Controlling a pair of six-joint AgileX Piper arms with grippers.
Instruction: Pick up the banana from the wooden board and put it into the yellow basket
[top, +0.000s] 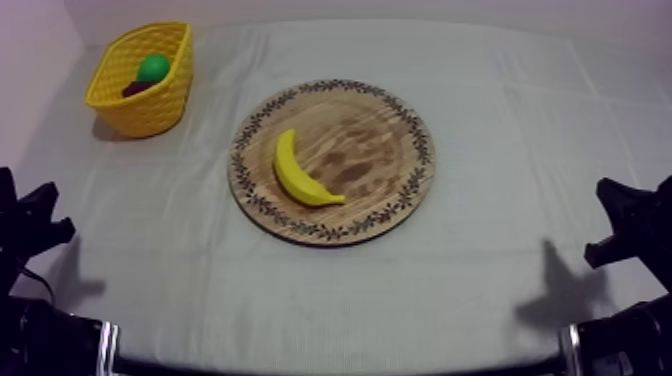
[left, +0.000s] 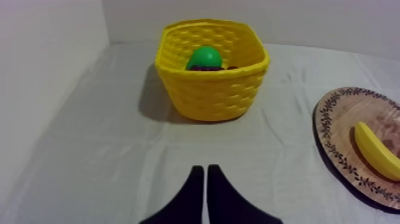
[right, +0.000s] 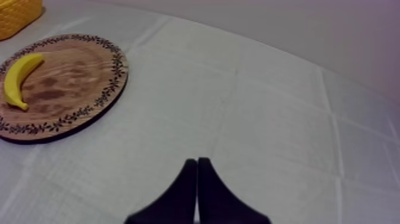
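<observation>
the banana (top: 300, 172) lies on the round wooden board (top: 375, 140), on the half that faces the left edge of the table (top: 470, 270). its back is bowed toward that edge, one end points to the far edge and the other lies toward the board's middle. nothing touches it but the board. the board, with a dark leafy pattern round its rim, sits flat on the grey-white cloth about midway between the left and right edges.

the yellow basket (top: 150, 105) stands near the far left corner, well apart from the board. inside it are a green fruit (top: 153, 67) and, just beside it, a dark purple thing (top: 138, 88) too hidden by the wall to name.

the left gripper (left: 205, 170) is low by the near left corner, its fingers (left: 195, 193) pressed together into a narrow wedge with nothing between them, pointing toward the basket. the right gripper (right: 197, 162) is low by the near right corner over bare cloth, its fingers (right: 187, 187) likewise pressed together on nothing. both are well apart from the banana.
</observation>
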